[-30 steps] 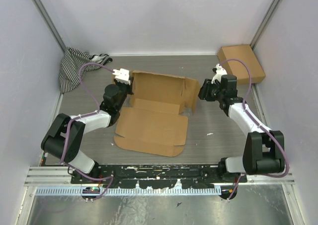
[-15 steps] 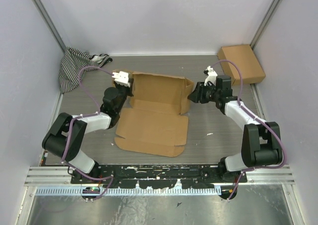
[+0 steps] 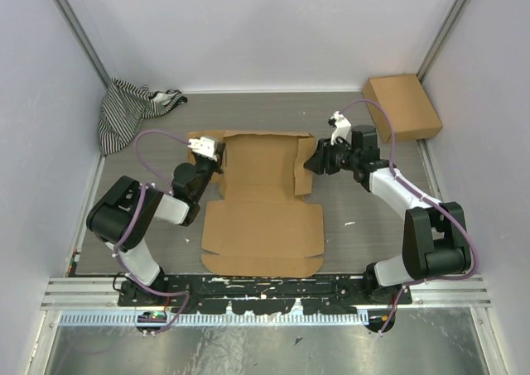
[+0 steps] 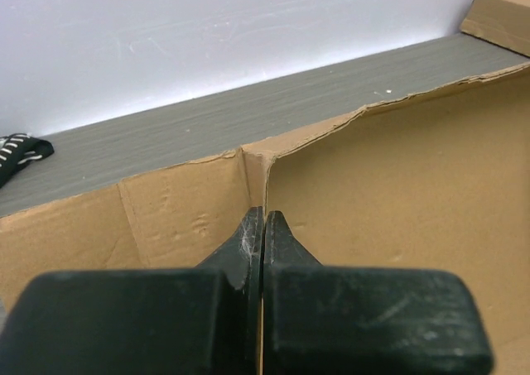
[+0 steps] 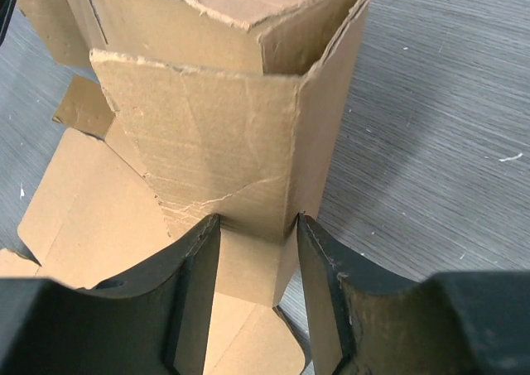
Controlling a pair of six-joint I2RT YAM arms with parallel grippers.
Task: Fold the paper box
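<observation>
- paper box point(image 3: 263, 213) sits in the middle of the table point(image 3: 356, 205), partly formed: large front panel flat toward the arm bases, rear wall and side flaps raised
- left gripper point(image 4: 262, 219) at the box's rear left corner, fingers clenched together, tips at the inner crease; cannot tell if cardboard is pinched
- right gripper point(image 5: 258, 226) at the right side flap, fingers point(image 5: 199, 259) spread, tips against the flap's outer face
- far left corner: striped cloth point(image 3: 124, 110); far right: smaller cardboard box point(image 3: 402, 104)

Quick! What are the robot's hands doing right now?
Left hand: shut, pinching a flap of the paper box.
Right hand: open, pressing on a raised flap from outside.
</observation>
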